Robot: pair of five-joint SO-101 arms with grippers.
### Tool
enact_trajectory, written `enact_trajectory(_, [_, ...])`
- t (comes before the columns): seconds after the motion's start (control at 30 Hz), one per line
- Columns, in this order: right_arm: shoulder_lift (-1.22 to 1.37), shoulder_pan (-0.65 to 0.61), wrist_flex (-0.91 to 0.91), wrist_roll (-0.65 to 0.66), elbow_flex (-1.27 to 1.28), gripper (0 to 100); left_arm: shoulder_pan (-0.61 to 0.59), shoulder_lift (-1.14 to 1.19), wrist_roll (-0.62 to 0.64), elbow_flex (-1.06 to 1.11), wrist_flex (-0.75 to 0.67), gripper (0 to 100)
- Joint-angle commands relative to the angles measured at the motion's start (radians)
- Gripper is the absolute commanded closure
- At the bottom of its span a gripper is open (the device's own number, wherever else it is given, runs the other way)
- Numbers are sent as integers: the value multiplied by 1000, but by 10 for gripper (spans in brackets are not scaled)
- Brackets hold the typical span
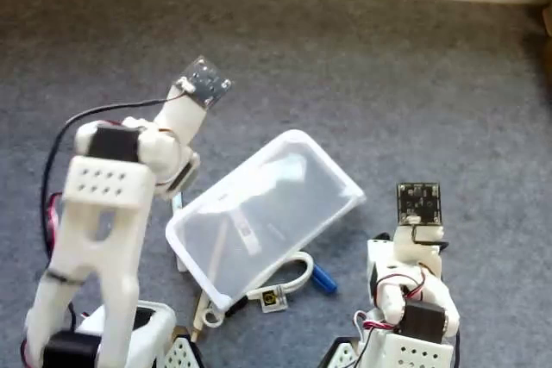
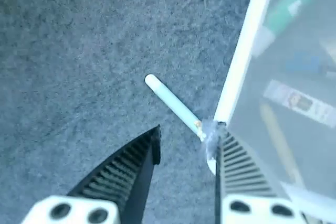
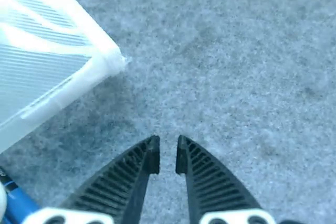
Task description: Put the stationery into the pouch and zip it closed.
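Observation:
The translucent white pouch [image 1: 267, 208] lies slanted in the middle of the grey carpet, with several stationery items inside: a green marker [image 2: 294, 1], a blue item and a yellowish pencil. A pale blue pen [image 2: 172, 104] lies on the carpet with one end at the pouch's corner. My left gripper [image 2: 186, 142] is open just short of that pen, one finger above the pouch's edge. A dark blue pen [image 1: 323, 280] lies by the pouch's near side. My right gripper [image 3: 167, 156] hovers over bare carpet beside the pouch's corner [image 3: 105, 56], part open with nothing in it.
A white strap loop [image 1: 297, 275] with a small tag [image 1: 271, 299] trails from the pouch's near edge. The left arm [image 1: 112, 187] stands over the pouch's left side, the right arm [image 1: 412, 282] at the front right. Open carpet lies beyond and to the right.

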Motion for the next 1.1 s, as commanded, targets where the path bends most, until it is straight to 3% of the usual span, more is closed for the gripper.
enact_trajectory(0.0, [-16,-10,-8,6,-67,924,25,-186,-190,-53,178,827])
enact_trajectory(0.13, [-16,-10,-13,5,-38,924,24,-441,-353,105,245,813])
enact_trajectory(0.27, [-16,-10,-30,3,-5,924,25,-779,-474,363,226,746])
enact_trajectory(0.53, [-16,-12,-33,3,7,924,19,-1303,-598,737,186,740])
enact_trajectory(0.73, [-16,-12,-51,3,7,924,58,-1294,-666,800,173,741])
enact_trajectory(1.07, [-16,-13,-53,3,7,924,73,-1207,-617,806,143,741])
